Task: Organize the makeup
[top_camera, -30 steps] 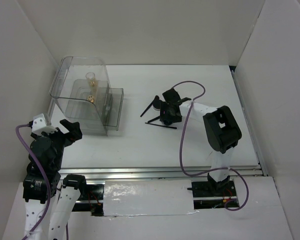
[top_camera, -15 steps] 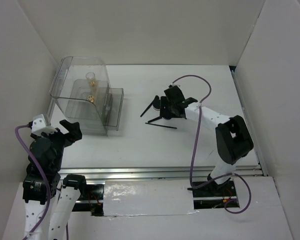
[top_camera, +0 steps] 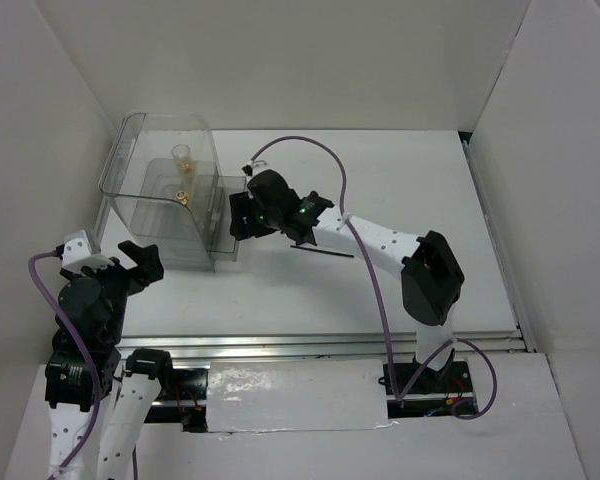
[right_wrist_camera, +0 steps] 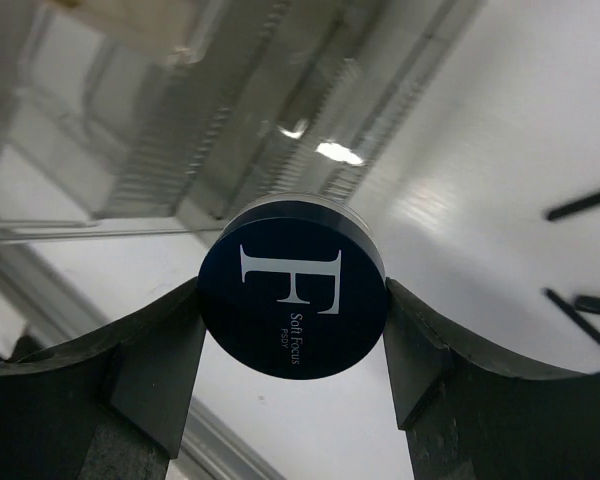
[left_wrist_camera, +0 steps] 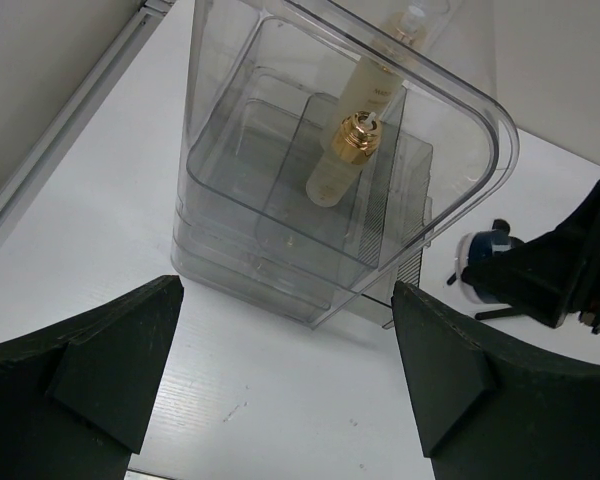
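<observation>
We note the tall pale bottle (left_wrist_camera: 372,88) and gold-capped bottle (left_wrist_camera: 350,138) in the clear box (top_camera: 130,165), the dark blue compact (right_wrist_camera: 292,285) clamped between the right fingers (right_wrist_camera: 150,370) just beside the box, thin brushes (right_wrist_camera: 580,203) left on the table (top_camera: 280,290), and the left fingers (left_wrist_camera: 100,370) wide and empty.

Glossy dark blue compact (right_wrist_camera: 292,286), clear smooth plastic box (top_camera: 145,135)

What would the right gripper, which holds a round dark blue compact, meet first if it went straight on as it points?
Probably the stepped front of the big clear plastic box, just beyond the round dark blue compact in the right gripper; depth is unclear.
</observation>
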You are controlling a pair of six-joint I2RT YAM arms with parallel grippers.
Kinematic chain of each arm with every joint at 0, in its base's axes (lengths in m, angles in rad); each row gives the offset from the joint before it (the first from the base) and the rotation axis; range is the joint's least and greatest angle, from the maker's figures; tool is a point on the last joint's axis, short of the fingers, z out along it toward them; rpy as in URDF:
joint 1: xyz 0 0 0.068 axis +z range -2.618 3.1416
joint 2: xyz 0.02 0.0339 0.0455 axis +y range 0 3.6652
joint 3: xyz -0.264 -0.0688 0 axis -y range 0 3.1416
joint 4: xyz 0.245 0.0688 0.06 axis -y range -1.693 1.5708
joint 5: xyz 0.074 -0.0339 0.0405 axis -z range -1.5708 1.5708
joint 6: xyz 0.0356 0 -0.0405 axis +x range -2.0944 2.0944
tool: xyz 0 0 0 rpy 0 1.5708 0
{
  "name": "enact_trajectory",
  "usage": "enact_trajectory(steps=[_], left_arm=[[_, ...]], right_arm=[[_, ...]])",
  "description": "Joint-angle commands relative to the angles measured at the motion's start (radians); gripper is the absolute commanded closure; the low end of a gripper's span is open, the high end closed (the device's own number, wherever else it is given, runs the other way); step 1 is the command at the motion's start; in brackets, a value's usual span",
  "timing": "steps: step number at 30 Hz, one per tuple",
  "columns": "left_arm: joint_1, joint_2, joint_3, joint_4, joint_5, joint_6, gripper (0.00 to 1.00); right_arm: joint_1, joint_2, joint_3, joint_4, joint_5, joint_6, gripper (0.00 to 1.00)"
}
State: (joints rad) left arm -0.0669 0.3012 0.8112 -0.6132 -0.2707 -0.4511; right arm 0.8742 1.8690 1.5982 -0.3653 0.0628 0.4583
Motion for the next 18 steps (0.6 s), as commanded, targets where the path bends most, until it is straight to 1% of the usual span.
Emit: enact_trajectory(steps=[1, 2, 6, 10, 13, 17, 18], left_arm=[[-0.004, -0.010, -0.001, 0.038, 0.010, -0.001, 0.01], [-0.004, -0.010, -0.001, 0.038, 0.010, -0.001, 0.01], [-0.004, -0.008, -0.001, 0.040, 0.014, 0.000, 0.00], [-0.004, -0.011, -0.004, 0.041, 0.019, 0.002, 0.01], [-0.005, -0.008, -0.004, 0.043, 0.022, 0.002, 0.01], [-0.005, -0.010, -0.004, 0.043, 0.025, 0.003, 0.01], [-0.007, -0.010, -0.004, 0.044, 0.027, 0.003, 0.01]], right_arm=[[0.011, 0.033, 0.063, 0.170, -0.058, 0.036, 0.48], [0.014, 0.045, 0.063, 0.198, -0.082, 0.042, 0.48], [0.014, 0.116, 0.109, 0.241, -0.083, 0.052, 0.46], [0.011, 0.215, 0.202, 0.221, -0.095, 0.048, 0.45], [0.012, 0.260, 0.249, 0.195, -0.092, 0.045, 0.44], [0.012, 0.271, 0.253, 0.184, -0.070, 0.042, 0.36], [0.011, 0.266, 0.247, 0.181, -0.066, 0.040, 0.30]])
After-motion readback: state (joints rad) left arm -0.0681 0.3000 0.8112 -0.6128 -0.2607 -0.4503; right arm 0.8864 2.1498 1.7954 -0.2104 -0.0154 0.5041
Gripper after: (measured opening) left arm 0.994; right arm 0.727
